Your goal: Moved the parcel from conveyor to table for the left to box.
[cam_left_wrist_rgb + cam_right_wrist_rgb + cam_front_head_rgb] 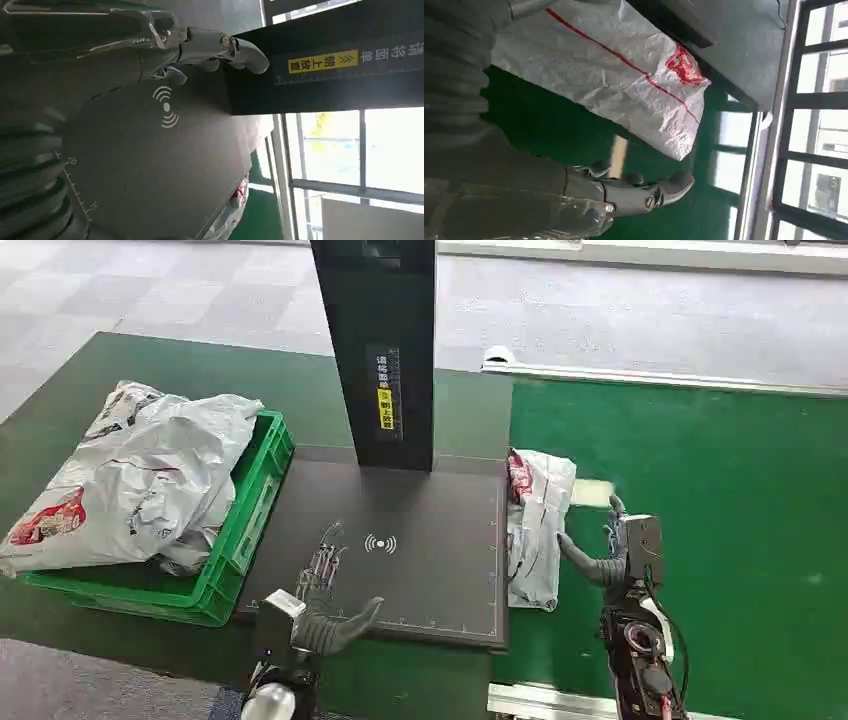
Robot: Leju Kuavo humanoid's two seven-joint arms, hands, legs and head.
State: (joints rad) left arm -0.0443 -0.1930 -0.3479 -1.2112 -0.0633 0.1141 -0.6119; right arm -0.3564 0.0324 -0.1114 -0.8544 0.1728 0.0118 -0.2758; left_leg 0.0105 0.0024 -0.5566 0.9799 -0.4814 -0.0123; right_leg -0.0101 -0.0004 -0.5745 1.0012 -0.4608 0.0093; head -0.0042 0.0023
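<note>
Your parcel (536, 525), a grey plastic mailer with red print, lies on the green conveyor (720, 500) with its edge lapping the dark scanner plate (400, 560) on the surface, likely parked there so the left side can reach it for the green crate (255, 510), already heaped with bags. Your right hand (600, 550) sits just beside the parcel, fingers spread and holding nothing; whether the thumb touches the bag you cannot tell. Your left hand (325, 610) hovers open and empty over the plate's near edge.
</note>
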